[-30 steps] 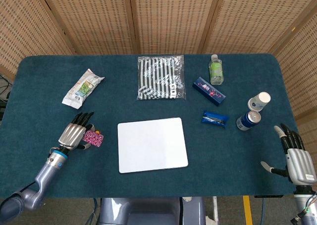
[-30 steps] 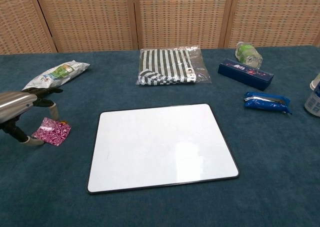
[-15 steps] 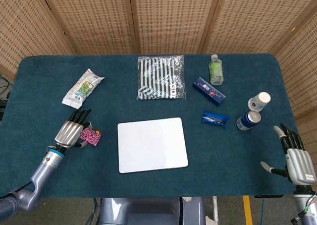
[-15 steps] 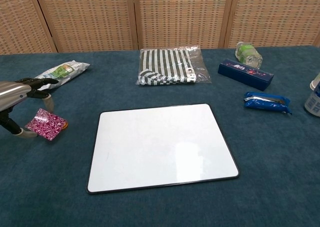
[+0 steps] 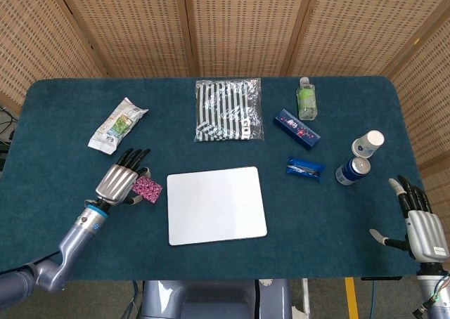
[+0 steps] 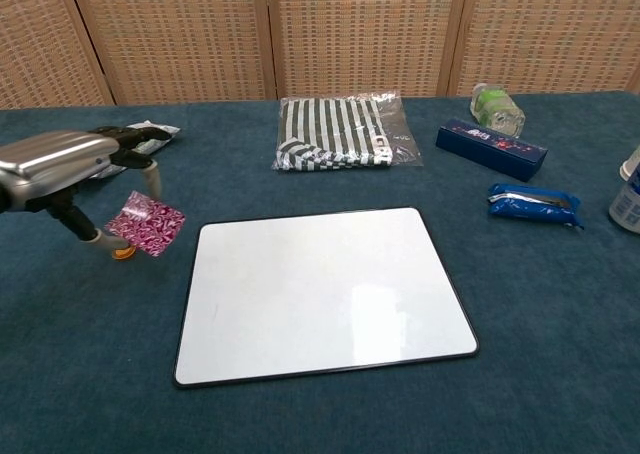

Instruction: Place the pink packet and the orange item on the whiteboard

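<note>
Just left of the whiteboard (image 6: 320, 289), the left hand (image 6: 62, 167) holds the pink packet (image 6: 146, 224) pinched and lifted, the orange item (image 6: 122, 253) beneath; transport step, next likely carrying rightward over the board and releasing.

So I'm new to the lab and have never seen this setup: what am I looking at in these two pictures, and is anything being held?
It is a two-armed robot with humanlike hands at a table covered in blue cloth. One picture looks down from its head, the other forward from its chest. Its left hand holds a pink packet in its fingers, lifted beside the whiteboard; something orange peeks out underneath. Its right hand waits open at the table's edge. Also lying there: a striped cloth pack, a snack bag, a bottle, a blue box, a blue wrapper and cups.
</note>
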Controlling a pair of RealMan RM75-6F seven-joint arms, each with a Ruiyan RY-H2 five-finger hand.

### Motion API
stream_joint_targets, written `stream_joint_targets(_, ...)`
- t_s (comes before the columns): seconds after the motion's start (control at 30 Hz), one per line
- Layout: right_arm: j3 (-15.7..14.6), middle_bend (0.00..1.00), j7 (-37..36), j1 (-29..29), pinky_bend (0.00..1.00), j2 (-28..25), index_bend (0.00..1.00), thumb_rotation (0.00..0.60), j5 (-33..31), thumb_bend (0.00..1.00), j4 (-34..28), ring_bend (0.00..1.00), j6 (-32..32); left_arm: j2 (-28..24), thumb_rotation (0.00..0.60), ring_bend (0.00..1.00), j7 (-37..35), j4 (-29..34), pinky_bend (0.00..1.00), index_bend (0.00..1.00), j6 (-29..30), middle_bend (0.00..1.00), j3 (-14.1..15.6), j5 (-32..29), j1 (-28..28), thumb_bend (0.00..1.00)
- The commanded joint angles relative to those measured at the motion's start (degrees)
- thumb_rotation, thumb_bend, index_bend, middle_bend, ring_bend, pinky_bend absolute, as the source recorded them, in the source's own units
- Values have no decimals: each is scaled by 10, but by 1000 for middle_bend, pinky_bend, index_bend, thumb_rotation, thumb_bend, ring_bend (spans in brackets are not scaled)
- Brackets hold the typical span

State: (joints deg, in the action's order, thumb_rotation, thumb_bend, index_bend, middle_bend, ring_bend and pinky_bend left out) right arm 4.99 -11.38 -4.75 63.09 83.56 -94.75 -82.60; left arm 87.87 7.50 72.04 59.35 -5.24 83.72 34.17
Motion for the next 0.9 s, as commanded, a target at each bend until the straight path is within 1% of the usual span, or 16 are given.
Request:
stream_joint_targets(0.03,0,0,-1,0,0,0,0,600,0,55,0,0,1,3,600,0,58,45,0,411,-32,0,-25,-27,31,173)
stream_joint_targets(0.13,0,0,-5,0,0,-1,0,600,-2,53,0,0,1,17,600,0,105,65,0,410,-59,0,-40,-55,53,173)
stream_joint_targets(0.23,1,0,-8,0,0,-1,0,600,-2,53,1,0,1,40,600,0,165,75,0,410,-89,0,-55,-96,81,172)
stream_joint_targets(0.33,1,0,-10,0,0,-2,0,600,-4,55,1,0,4,61,600,0,205,78,0,411,-107,0,-62,-131,102,173)
stream_joint_targets(0.47,2,0,-11,-1,0,-2,0,600,-6,53,0,0,6,84,600,0,232,78,0,402,-119,0,-65,-161,121,168)
stream_joint_targets(0.5,2,0,-11,-1,0,-2,0,600,-7,53,0,0,7,89,600,0,237,77,0,376,-122,0,-65,-167,126,165)
stream_joint_targets(0.57,2,0,-12,-1,0,-3,0,600,-7,53,0,0,7,99,600,0,243,74,0,285,-124,0,-65,-177,133,158)
stream_joint_targets(0.67,2,0,-13,-2,0,-3,0,600,-7,53,0,0,7,106,600,0,242,74,0,61,-127,0,-63,-182,138,136)
stream_joint_targets(0.7,2,0,-13,-2,0,-3,0,600,-7,53,0,0,8,108,600,0,241,74,0,28,-126,0,-62,-184,139,129)
stream_joint_targets(0.73,2,0,-13,-2,0,-3,0,600,-7,53,0,0,8,109,600,0,240,74,0,3,-125,0,-60,-184,139,121)
stream_joint_targets(0.8,2,0,-14,-1,0,-4,0,600,-6,53,0,0,7,100,600,0,238,82,0,0,-114,0,-56,-182,135,116)
stream_joint_targets(0.9,1,0,-15,-1,0,-4,0,600,-5,55,0,0,6,68,600,0,228,111,0,0,-92,0,-45,-166,120,120)
